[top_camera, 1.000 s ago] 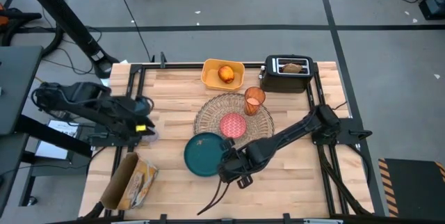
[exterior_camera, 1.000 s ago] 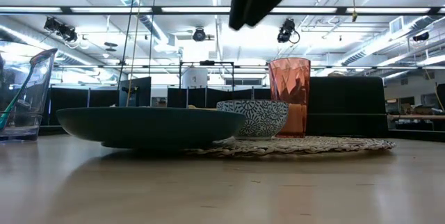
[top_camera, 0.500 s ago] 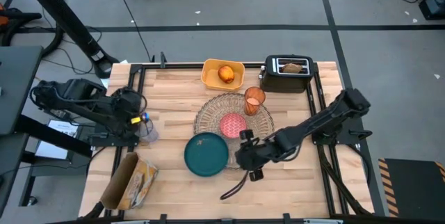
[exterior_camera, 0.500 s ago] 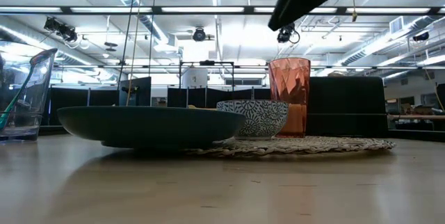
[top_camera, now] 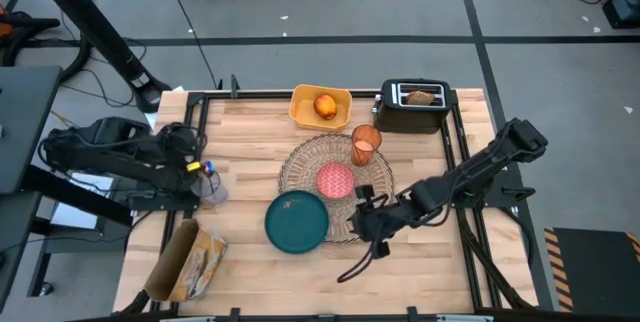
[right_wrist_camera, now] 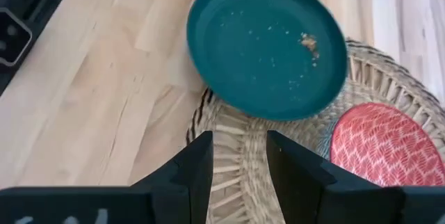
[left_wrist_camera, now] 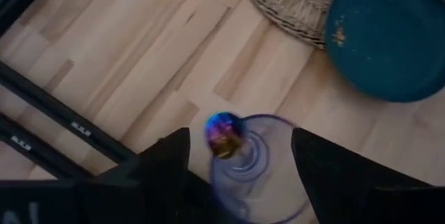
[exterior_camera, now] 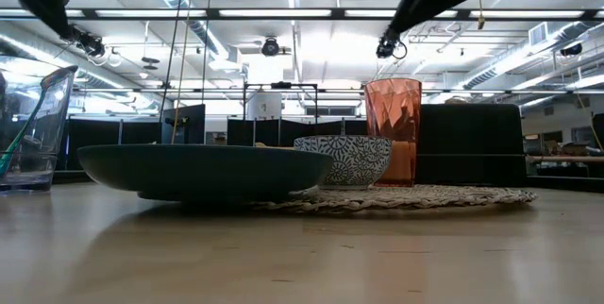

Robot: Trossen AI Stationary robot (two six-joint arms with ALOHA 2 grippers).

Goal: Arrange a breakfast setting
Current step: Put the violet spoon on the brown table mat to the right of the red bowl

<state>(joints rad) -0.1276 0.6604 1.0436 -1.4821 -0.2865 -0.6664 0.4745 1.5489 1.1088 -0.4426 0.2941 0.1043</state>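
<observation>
The round woven placemat [top_camera: 335,174] holds the pink bowl [top_camera: 335,179] and the orange cup [top_camera: 365,145]. The dark teal plate [top_camera: 297,222] rests with its far right rim on the placemat's near left edge. My right gripper [right_wrist_camera: 240,175] is open and empty above the placemat's near edge, right of the plate [right_wrist_camera: 268,43]. My left gripper [left_wrist_camera: 240,179] is open above a clear glass [left_wrist_camera: 261,175] that holds the spoon [left_wrist_camera: 222,135]; its fingers stand on either side without touching. The fruit [top_camera: 326,107] lies in the yellow tray. The toast [top_camera: 422,97] sticks up from the toaster.
The yellow tray [top_camera: 320,107] and the black toaster [top_camera: 413,107] stand at the far edge. A bread bag [top_camera: 190,262] lies at the near left corner. The clear glass [top_camera: 210,194] stands near the left edge. Bare wood lies near and right of the placemat.
My right gripper has drawn away from the plate's near right rim toward the table's right edge, and now sits over the placemat's near edge. The plate has stayed where it was. My left gripper has shifted a little toward the far edge above the glass.
</observation>
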